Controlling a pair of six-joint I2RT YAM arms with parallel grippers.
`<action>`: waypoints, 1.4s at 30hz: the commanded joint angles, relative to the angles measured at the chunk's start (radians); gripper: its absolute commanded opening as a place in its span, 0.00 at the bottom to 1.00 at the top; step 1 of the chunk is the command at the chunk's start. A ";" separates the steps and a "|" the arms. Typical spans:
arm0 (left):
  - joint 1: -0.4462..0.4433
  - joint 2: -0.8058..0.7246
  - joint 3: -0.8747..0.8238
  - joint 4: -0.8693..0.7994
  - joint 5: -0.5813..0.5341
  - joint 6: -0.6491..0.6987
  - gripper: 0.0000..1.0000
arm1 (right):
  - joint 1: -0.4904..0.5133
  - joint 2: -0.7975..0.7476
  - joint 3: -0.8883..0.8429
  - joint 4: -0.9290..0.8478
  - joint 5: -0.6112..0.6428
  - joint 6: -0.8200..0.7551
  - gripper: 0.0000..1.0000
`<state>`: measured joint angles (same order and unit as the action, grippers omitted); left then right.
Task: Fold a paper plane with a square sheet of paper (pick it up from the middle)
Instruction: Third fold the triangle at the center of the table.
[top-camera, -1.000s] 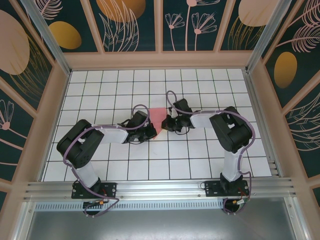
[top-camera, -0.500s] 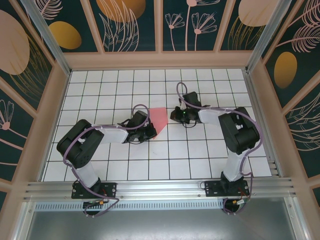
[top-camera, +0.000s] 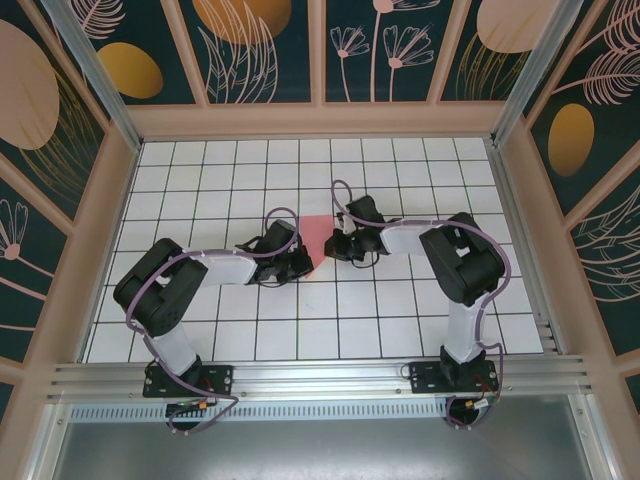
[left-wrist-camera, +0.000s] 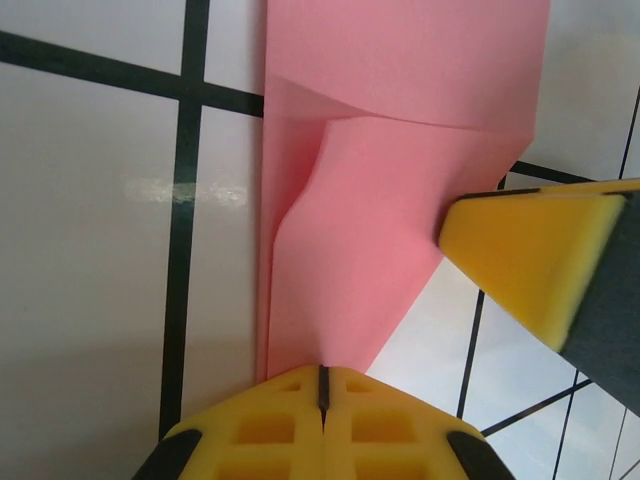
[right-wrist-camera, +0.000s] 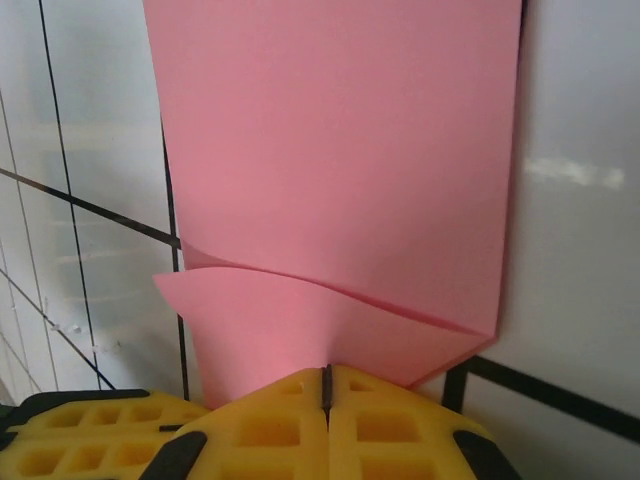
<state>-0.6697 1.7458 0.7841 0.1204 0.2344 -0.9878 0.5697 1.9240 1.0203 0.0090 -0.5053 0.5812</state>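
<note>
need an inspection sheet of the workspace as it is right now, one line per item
surface: white gridded board, flat, bare apart from the paper and arms
job's things: square sheet of paper, pink, partly folded, with a flap turned over at one end; not yet a plane
clutter: nothing seen
end effectors: left end effector shut, pinching one end of the sheet; right end effector shut, pinching the same end at the flap
cables: purple cables loop along both arms, clear of the paper
surroundings: floral panels on three sides, aluminium rail at the near edge
</note>
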 joint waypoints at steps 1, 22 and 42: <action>0.001 -0.008 0.030 -0.081 -0.018 0.062 0.00 | -0.001 0.047 0.048 -0.080 0.051 -0.020 0.00; 0.001 0.095 0.099 -0.039 0.027 0.126 0.01 | -0.008 0.065 0.025 -0.118 0.100 0.013 0.00; -0.033 -0.063 -0.097 -0.141 0.077 0.197 0.01 | -0.016 0.107 0.027 -0.164 0.168 0.055 0.00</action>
<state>-0.6796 1.6920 0.7170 0.1219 0.2943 -0.8139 0.5694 1.9533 1.0733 -0.0521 -0.4831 0.6281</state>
